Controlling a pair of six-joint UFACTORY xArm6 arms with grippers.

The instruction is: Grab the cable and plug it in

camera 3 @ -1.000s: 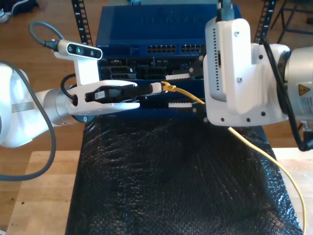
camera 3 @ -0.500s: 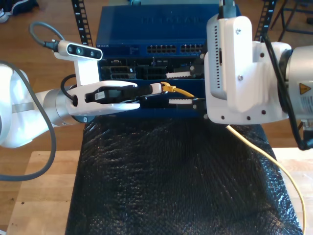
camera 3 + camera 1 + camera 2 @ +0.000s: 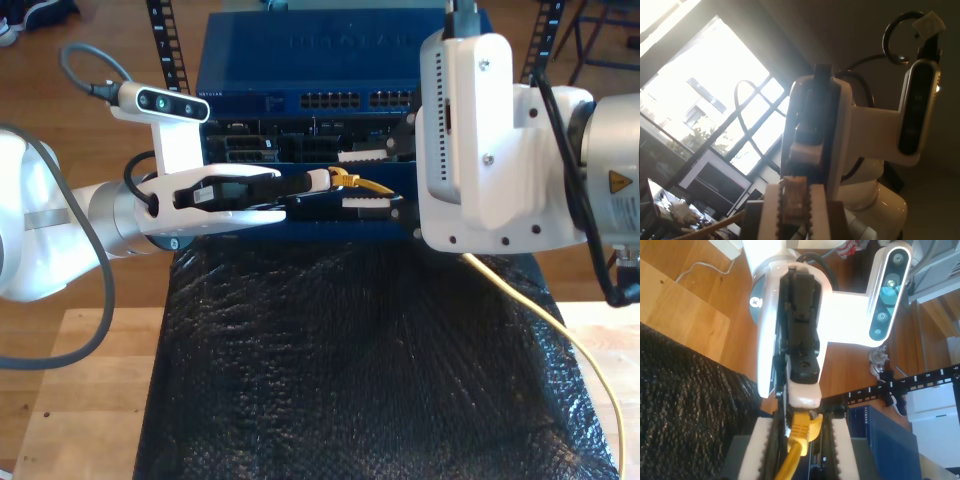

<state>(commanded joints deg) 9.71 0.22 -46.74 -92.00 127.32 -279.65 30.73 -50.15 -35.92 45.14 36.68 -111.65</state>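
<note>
Cable (image 3: pixel 378 187), yellow, has its plug end pinched shut between the serrated pads of the first end effector (image 3: pixel 322 180), the one reaching in from the exterior view's left. The clear tip sits between those pads in the first wrist view. Just past that grip, the second end effector (image 3: pixel 800 440) has its jaws spread around the yellow boot and cord, with a gap on both sides, so it is open and not gripping. From there the cord passes behind the second arm's big white wrist and trails off over the exterior view's right edge of the counter (image 3: pixel 90 380). The two sets of fingers are crowded very close together in front of the ports. If the second one closes off-centre, I'd expect it to nudge the plug askew in the first one's pinch, or to nip the other fingers. The long slack could also drag on the plug and tilt it, so the tip would catch the port's edge. Crinkled black plastic sheeting (image 3: pixel 350 350) covers the middle of the pale wooden counter. Behind it stands a blue network switch (image 3: pixel 300 45) in a rack (image 3: pixel 165 40), on a wood floor (image 3: pixel 60 110). A bright window (image 3: pixel 715 100) shows in the first wrist view.
</note>
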